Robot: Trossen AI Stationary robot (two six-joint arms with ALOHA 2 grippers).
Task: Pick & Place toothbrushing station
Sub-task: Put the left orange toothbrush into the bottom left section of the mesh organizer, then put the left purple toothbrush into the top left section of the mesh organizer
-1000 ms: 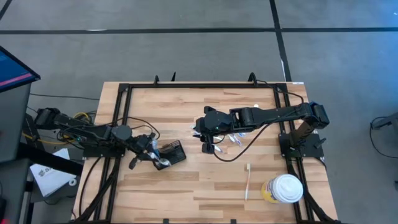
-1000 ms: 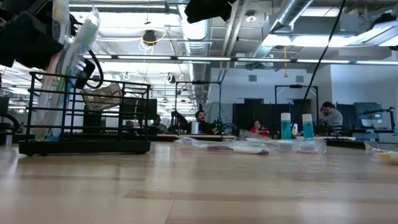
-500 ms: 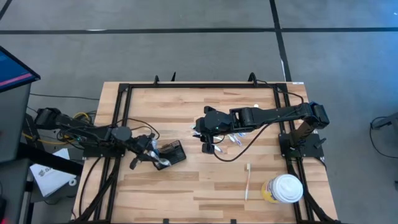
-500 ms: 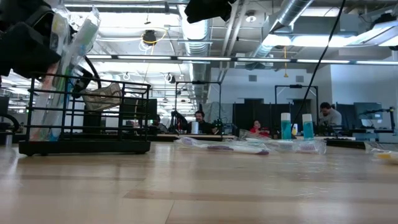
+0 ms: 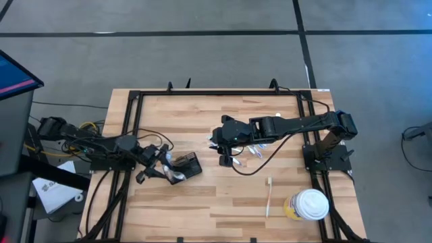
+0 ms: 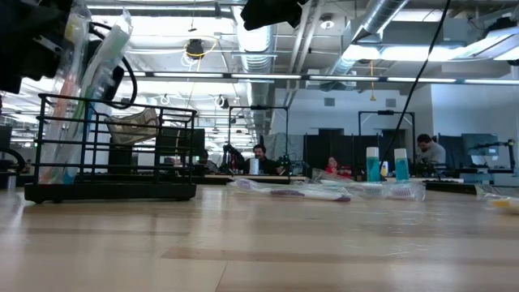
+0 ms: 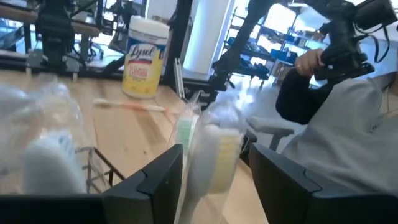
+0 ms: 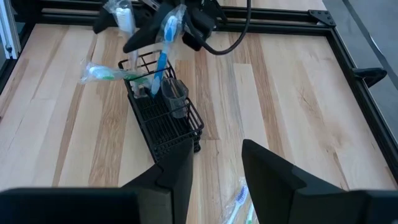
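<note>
Left gripper [image 5: 154, 169] has spread its fingers and drawn slightly back from the small black wire-mesh holder box [image 5: 187, 165], which stands unmoved left of table centre, plastic-wrapped toothbrushes [image 8: 160, 53] upright inside. Right gripper [image 5: 226, 159] unchanged, jaws partly apart, holding nothing, hovering mid-table near the holder.

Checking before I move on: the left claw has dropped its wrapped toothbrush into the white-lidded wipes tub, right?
Not the tub. In the right wrist view the wrapped toothbrush stands in the black wire holder, at the left claw. The white-lidded wipes tub sits apart in the high view.
</note>
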